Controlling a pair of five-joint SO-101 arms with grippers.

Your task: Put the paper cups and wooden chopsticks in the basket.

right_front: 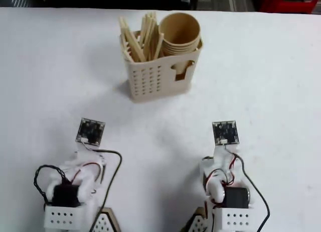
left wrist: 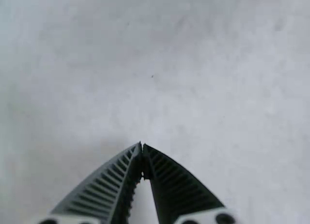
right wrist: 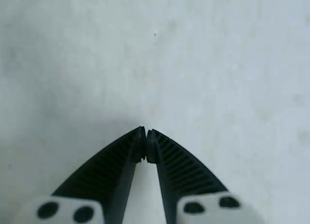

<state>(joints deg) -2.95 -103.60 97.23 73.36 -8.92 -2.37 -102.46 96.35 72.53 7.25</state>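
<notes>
A cream perforated basket (right_front: 160, 79) stands at the far middle of the white table. Stacked tan paper cups (right_front: 179, 33) sit upright in its right part, and several wooden chopsticks (right_front: 142, 37) lean in its left part. Both arms are folded back at the near edge, well short of the basket. My left gripper (left wrist: 142, 147) is shut with nothing between its black ribbed fingers, pointing at bare table. My right gripper (right wrist: 145, 133) is likewise shut and holds nothing. From above, the left arm (right_front: 75, 182) and the right arm (right_front: 223, 179) sit side by side.
The white table (right_front: 261, 91) spreads wide around the basket. Dark clutter and a red object (right_front: 288, 1) lie beyond the far edge. Loose cables (right_front: 113, 166) trail from both arms near the front edge.
</notes>
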